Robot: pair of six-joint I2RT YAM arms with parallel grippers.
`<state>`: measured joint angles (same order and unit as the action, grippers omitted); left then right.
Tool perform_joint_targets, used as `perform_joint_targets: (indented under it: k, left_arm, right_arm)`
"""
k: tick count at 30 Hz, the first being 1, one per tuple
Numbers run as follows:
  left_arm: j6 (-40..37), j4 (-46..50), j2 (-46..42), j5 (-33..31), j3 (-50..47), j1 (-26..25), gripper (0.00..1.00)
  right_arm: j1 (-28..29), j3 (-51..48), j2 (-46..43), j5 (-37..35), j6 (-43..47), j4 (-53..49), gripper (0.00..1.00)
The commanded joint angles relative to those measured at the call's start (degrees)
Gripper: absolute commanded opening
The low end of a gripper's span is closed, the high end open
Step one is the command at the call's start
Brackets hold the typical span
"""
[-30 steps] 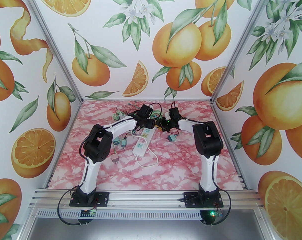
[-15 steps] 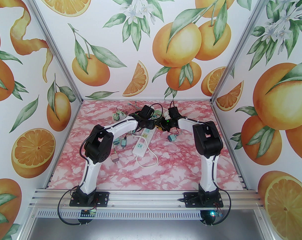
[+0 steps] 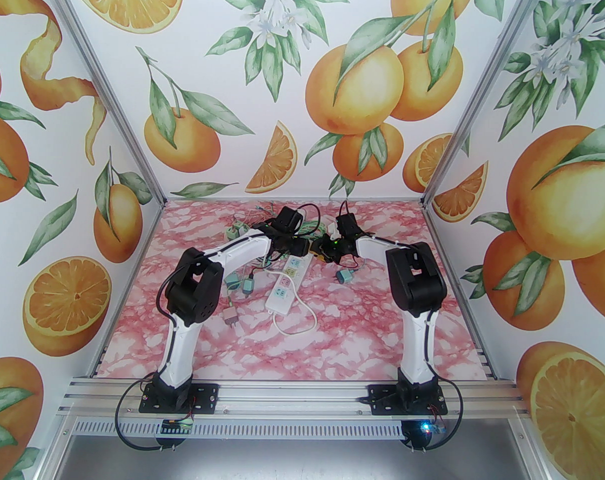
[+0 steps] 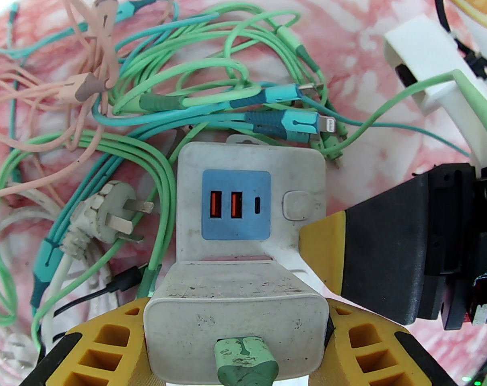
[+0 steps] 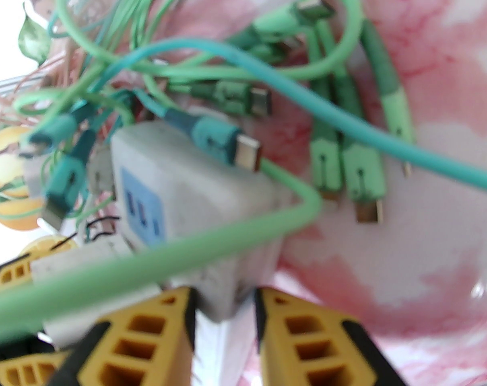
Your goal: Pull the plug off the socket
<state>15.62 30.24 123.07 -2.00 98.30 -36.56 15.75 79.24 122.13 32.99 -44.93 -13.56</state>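
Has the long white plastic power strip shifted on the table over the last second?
No: the white power strip sits where it was, left of the loose teal plug.

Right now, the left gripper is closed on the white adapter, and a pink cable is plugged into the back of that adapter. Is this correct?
Not fully. The left gripper is closed on the white adapter, but the cable plugged into its back is a green cable, not a pink one. The left wrist view shows this plainly.
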Motion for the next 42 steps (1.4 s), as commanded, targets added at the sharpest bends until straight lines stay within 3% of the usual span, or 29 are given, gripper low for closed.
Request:
perform_joint_targets:
  k: [1, 7, 14, 25, 37, 42]
  left_arm:
    - [-3.53, 5.9, -3.62, -6.95, 3.33, -1.97, 0.26]
    - [-4.33, 7.73, -3.69, -9.54, 3.89, -3.08, 0.26]
    - [2.62, 3.51, -7.75, 0.26, 0.15, 0.66, 0.25]
    - [2.65, 4.11, -10.75, 0.51, -0.12, 1.4, 0.26]
    - [-1.89, 9.11, -8.92, -5.1, 4.33, -2.47, 0.26]
    - [-3.92, 11.49, -7.19, -10.93, 5.47, -6.92, 0.26]
  right_arm:
    - [0.6, -2.46, 2.06, -6.21, 1.16, -10.05, 0.3]
    - [0.87, -2.86, 1.74, -6.09, 1.2, -9.86, 0.3]
    - [0.96, -3.16, 1.2, -6.61, 1.85, -10.56, 0.31]
    - [0.95, -5.24, -2.74, -3.72, 0.89, -5.87, 0.36]
    - [-0.74, -8.63, -16.31, -4.47, -0.06, -3.95, 0.45]
    - [-7.31, -19.87, -28.9, -8.85, -0.58, -4.83, 0.53]
